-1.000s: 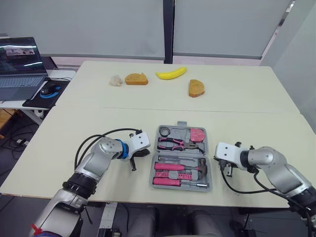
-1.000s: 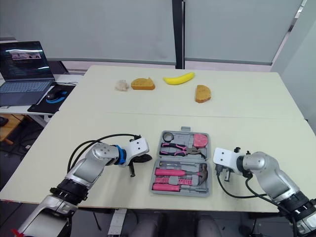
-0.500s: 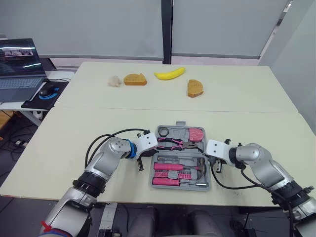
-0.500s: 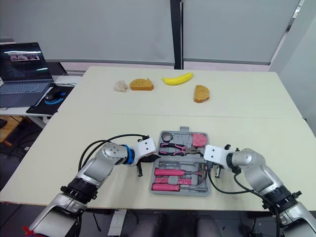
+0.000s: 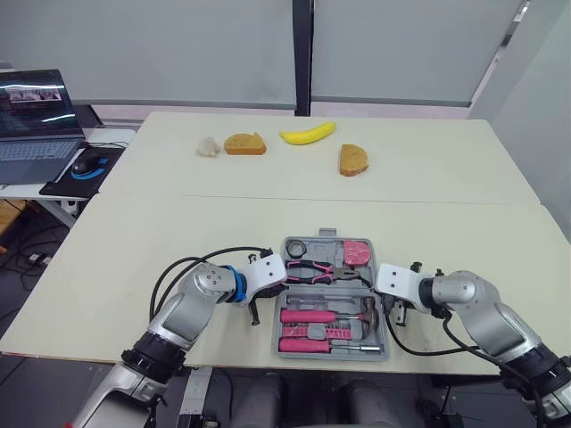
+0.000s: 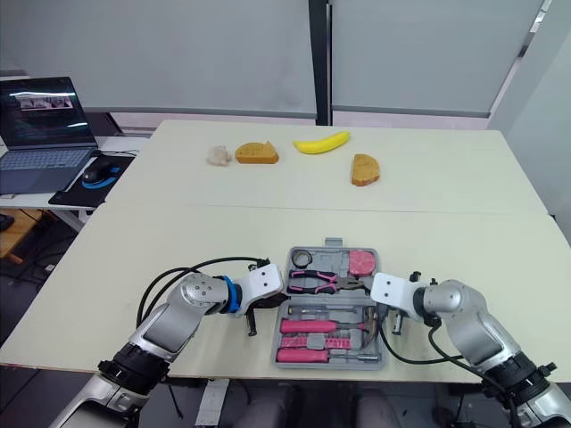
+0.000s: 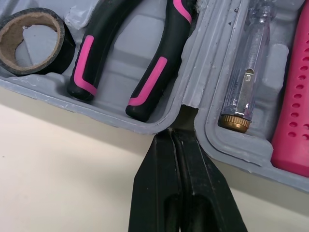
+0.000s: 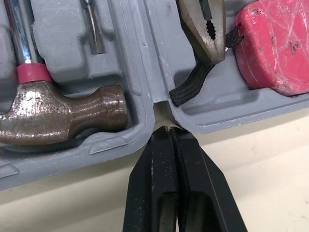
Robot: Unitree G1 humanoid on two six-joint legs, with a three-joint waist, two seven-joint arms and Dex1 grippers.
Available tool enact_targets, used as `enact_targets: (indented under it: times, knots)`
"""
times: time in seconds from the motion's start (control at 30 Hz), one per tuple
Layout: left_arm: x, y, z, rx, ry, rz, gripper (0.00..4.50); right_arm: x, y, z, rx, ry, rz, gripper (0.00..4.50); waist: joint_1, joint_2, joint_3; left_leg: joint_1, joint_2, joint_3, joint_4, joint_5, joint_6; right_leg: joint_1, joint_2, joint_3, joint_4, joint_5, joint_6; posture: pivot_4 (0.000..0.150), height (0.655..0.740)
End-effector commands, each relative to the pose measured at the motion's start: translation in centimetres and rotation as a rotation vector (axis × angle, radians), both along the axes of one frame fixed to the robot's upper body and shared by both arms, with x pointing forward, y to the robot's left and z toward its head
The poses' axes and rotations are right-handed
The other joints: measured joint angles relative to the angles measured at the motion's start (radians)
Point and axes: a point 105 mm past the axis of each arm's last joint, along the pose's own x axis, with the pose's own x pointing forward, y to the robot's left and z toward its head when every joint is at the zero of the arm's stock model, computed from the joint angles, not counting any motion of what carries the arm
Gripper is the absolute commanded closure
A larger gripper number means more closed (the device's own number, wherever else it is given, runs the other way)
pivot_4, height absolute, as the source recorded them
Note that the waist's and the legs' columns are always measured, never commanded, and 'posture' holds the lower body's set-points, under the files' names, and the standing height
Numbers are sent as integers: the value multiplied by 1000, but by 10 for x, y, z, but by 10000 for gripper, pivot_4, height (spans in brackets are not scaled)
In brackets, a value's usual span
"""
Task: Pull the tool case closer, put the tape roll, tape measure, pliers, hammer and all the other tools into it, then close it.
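Fingers of the left gripper (image 7: pixel 176 133) are pressed flat together with nothing between them. Their narrow tip touches the tool case (image 7: pixel 198 72) at its 9 o'clock side, just where the fold line between the two halves meets the wall. The right gripper (image 8: pixel 166 129) is closed in the same empty way and sits in the matching notch at the 3 o'clock side. I think the fingers are kept together so that the slim tip fits into these notches. With one arm on each side, the case is pinched between them and can be slid without turning.

The case lies open and flat on the table (image 5: pixel 401 169), near its edge at 6 o'clock. In the half toward 12 o'clock I see the tape roll (image 7: pixel 62 50), the pliers (image 7: pixel 104 48) and the pink tape measure (image 8: pixel 275 48). The half toward 6 o'clock holds the hammer (image 8: pixel 72 113), a clear-handled screwdriver (image 7: pixel 246 67) and pink-handled tools. Each one rests in its own moulded pocket, so the filling looks complete to me. What remains, in my opinion, is only to finish pulling the case closer and then fold one half over the other.
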Motion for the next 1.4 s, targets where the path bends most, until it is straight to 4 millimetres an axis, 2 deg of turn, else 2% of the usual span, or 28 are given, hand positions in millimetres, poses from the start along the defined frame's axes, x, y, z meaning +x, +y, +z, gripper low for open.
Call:
enact_targets:
  times: [0.03, 0.33, 0.7, 0.87, 1.07, 1.13, 1.23, 1.33, 1.4]
  knots:
    - [-18, -19, -7, -18, 44, -92, 45000, -11, 24, 9, 61, -10, 81, 44922, 0, 0, 0, 0, 0, 0, 0, 0, 0, 0, 0, 0, 0, 0, 0, 1500, 7400]
    - [-28, -21, -12, -13, 66, -101, 45000, -17, 19, 6, 38, -10, 65, 44922, 0, 2, -2, 0, 0, 0, 0, 0, 0, 0, 0, 0, 0, 0, 0, 1500, 7400]
    - [-28, -15, -14, 5, 57, -77, 45000, -16, 11, 3, 15, -22, 46, 44922, 1, 3, -2, 0, 0, 0, 0, 0, 0, 1, 0, 0, 0, 0, 0, 1500, 7400]
    - [-19, 0, -10, 14, 29, -25, 45000, -8, -11, 6, -64, -68, 11, 44922, 2, 3, -3, 0, 0, 0, 0, 0, 0, 0, 0, 0, 0, 0, 0, 1500, 7400]
    - [0, 23, 7, 9, -48, 51, 45000, -2, -41, 17, -71, -79, -78, 44922, 2, 3, -3, 0, 0, 0, 0, 0, 0, 0, 0, 0, 0, 0, 0, 1500, 7400]
    - [4, 32, 15, 5, -82, 60, 45000, 1, -49, 23, 5, -64, -165, 44922, 0, 3, -2, 0, 1, 0, 0, 0, 0, 0, 0, 0, 0, 0, 0, 1500, 7400]
    - [-4, 33, 30, -49, -109, 2, 45000, 3, -52, 32, 197, -5, -303, 44922, -1, 3, -2, 0, 1, 0, 0, 0, 0, 0, 0, 0, 0, 0, 0, 1500, 7400]
    - [-23, 30, 43, -121, -78, -47, 45000, 3, -51, 41, 442, 106, -441, 39283, -1, 3, -2, 0, 1, 0, 0, 0, 0, 0, 0, 1, 0, 0, 0, 1500, 7400]
    - [-36, 25, 51, -171, -46, -87, 45000, 5, -53, 44, 538, 155, -505, 34955, 0, 3, -2, 0, 1, 0, 0, 0, 0, 0, -1, 1, -1, 0, 0, 1500, 7400]
